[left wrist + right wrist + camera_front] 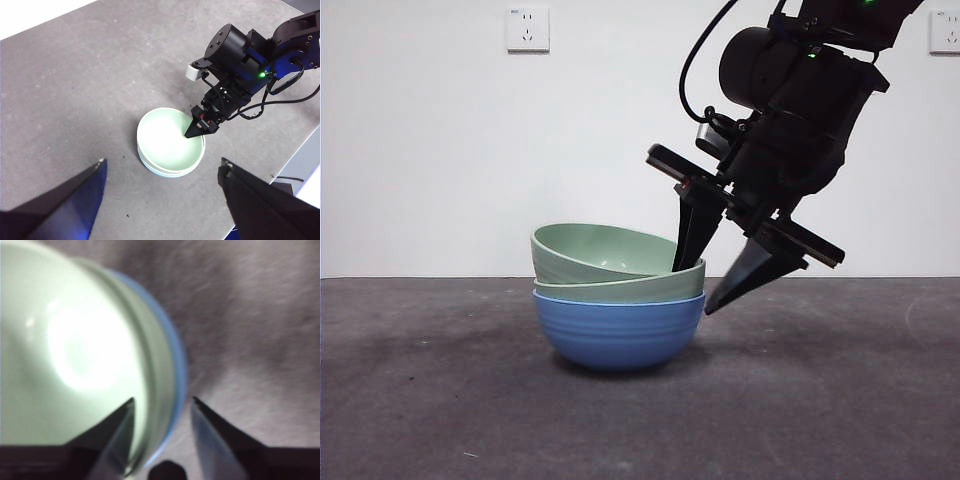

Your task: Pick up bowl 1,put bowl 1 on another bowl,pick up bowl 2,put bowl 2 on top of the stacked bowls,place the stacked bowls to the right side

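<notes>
Right gripper point(705, 285) straddles stacked bowls point(618, 300) rim; left gripper point(162, 172) high above.

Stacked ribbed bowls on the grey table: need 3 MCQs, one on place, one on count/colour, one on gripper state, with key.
1. Where is the right gripper?
A. High above the table, clear of everything
B. Straddling the rim of the stacked bowls, one jaw inside and one outside
C. Flat on the table beside the stack

2. What makes up the stack?
A. One round blue ribbed bowl under two pale green bowls
B. Three blue bowls
C. One green bowl under two blue ones

3. How do the right gripper's jaws stand?
A. Shut on nothing
B. Open, a gap on either side of the rim
C. Out of view

Key: B, the front view shows one jaw dipping inside the top pale green bowl; A, blue sits beneath the lower pale green bowl; B, the right wrist view shows the jaws spread around the rim.
</notes>
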